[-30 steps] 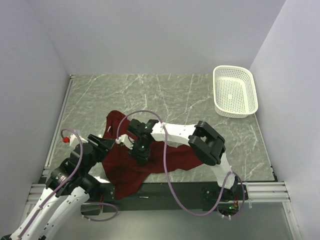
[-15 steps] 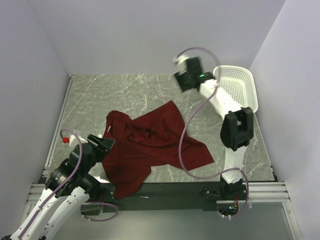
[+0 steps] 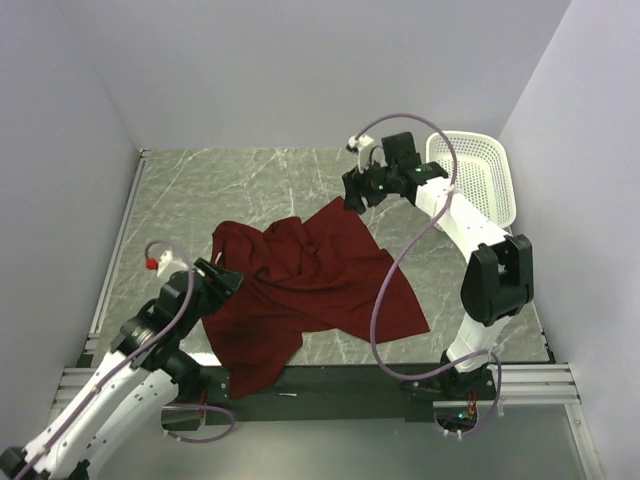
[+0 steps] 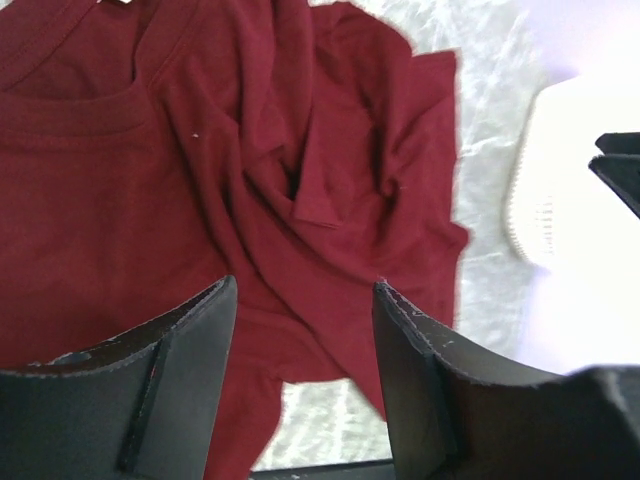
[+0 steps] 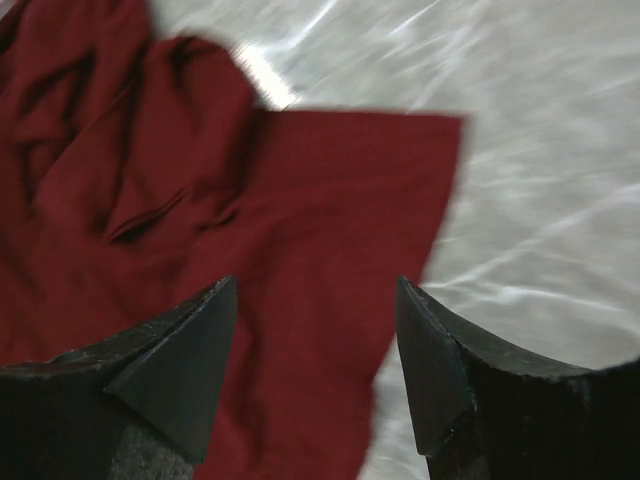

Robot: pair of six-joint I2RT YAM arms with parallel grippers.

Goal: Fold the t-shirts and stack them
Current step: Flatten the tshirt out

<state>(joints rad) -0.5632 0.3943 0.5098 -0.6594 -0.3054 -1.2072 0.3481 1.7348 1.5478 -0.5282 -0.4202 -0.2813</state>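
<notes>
The maroon t-shirt (image 3: pixel 310 285) lies crumpled and partly spread on the marble table, its collar (image 4: pixel 70 110) toward the left and one corner reaching to the far right. My left gripper (image 3: pixel 230 280) hovers at the shirt's left edge. In the left wrist view this gripper (image 4: pixel 305 285) is open, with only cloth (image 4: pixel 300 150) below it. My right gripper (image 3: pixel 352 196) hangs above the shirt's back corner. Seen from its own wrist, the right gripper (image 5: pixel 315 285) is open over the cloth (image 5: pixel 200 230), holding nothing.
A white mesh basket (image 3: pixel 472 182) stands at the back right corner and shows at the right of the left wrist view (image 4: pixel 540 200). Bare marble table (image 3: pixel 200 185) lies behind and left of the shirt. Walls close in on three sides.
My right arm swung from over the shirt's middle to its back corner, dragging the cloth out that way, and its jaws opened. The left arm shifted slightly forward.
</notes>
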